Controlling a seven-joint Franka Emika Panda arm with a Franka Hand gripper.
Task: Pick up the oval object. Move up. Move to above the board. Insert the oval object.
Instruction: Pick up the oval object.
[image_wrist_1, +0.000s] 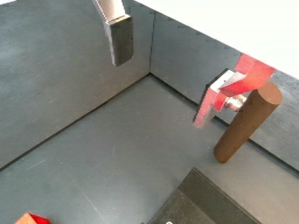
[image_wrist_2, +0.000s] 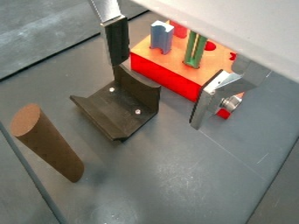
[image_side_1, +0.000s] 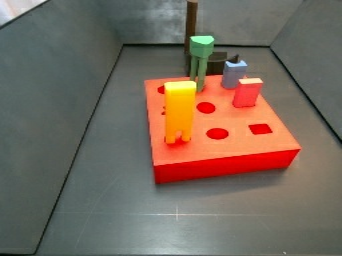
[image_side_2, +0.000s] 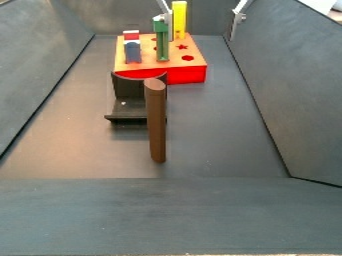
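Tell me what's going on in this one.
A Franka arm is set to pick up the oval object, but nothing is grasped yet. The tool hangs open and empty above the floor near the fixture. The oval object stands upright on the floor, clear of the fingers. The board sits beyond the fixture with other pegs already in it.

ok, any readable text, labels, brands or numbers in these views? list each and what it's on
None: no words, numbers, labels or brand marks can be read in any view.
The board carries only shaped holes, no print.
The oval object, the other pegs and the fixture are plain.
The pincer, open above the floor beside the fixture, shows no marking either.
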